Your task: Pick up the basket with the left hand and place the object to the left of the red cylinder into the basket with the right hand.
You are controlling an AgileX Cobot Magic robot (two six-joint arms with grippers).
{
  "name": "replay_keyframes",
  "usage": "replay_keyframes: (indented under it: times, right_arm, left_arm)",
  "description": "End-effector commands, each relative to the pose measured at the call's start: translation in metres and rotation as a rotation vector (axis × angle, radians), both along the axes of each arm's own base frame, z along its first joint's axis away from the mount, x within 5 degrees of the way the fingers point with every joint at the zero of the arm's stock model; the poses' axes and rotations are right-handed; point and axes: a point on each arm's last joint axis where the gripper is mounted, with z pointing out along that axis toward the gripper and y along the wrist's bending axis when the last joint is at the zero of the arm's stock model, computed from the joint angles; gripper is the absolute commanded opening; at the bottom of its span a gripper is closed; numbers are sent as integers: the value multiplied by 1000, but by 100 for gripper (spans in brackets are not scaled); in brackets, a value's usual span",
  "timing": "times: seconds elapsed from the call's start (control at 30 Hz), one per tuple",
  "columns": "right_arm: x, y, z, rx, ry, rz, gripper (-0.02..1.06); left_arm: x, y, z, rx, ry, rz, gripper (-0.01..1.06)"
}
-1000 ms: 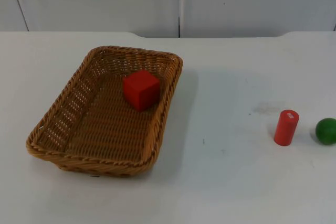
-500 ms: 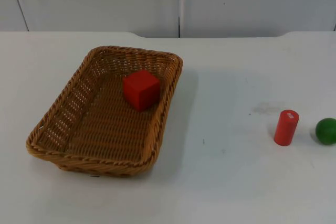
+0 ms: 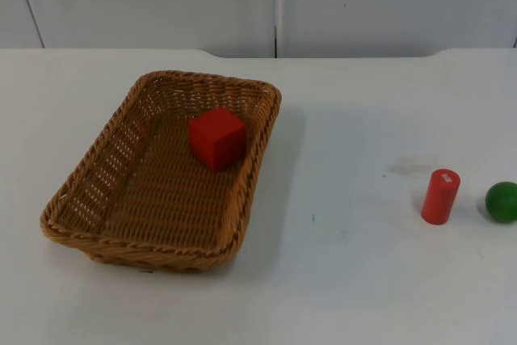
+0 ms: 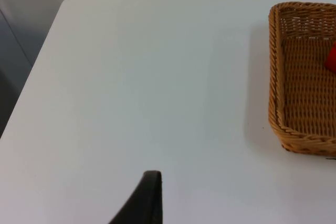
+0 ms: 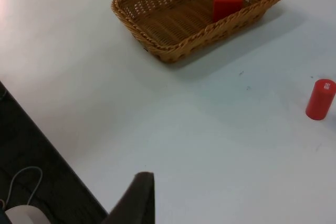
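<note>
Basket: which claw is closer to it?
Left, probably. The left claw has the basket close ahead, off to one side; the right claw sees it farther off across the table.

basket (image 3: 157, 175) sits on the desk (image 3: 347, 280), left half, long axis running front-to-back and skewed a bit. cube (image 3: 216, 137) lies inside the basket, in its far right part, close to the right wall. cylinder (image 3: 440, 196) stands upright on the desk, well apart from the basket, far to the right. ball (image 3: 502, 201) is just right of the cylinder, not touching, at the desk's right side. partition wall (image 3: 161, 2) runs behind the desk's far edge.
</note>
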Motion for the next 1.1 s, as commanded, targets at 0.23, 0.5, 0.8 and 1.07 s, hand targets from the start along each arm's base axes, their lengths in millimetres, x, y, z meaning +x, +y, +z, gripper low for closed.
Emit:
replay_keyframes:
  times: [0.23,0.5,0.8,1.07]
  right_arm:
    - [0,0,0,7,-13,-1,105]
    - [0,0,0,7,-13,-1,105]
    - [0,0,1,8,-15,-1,105]
    - [0,0,1,8,-15,-3,105]
  left_arm:
    - [0,-1,-2,-6,4,-13,105]
    - [0,-1,-2,-6,4,-13,105]
    - [0,-1,-2,-4,4,-12,105]
    - [0,-1,-2,-4,4,-12,105]
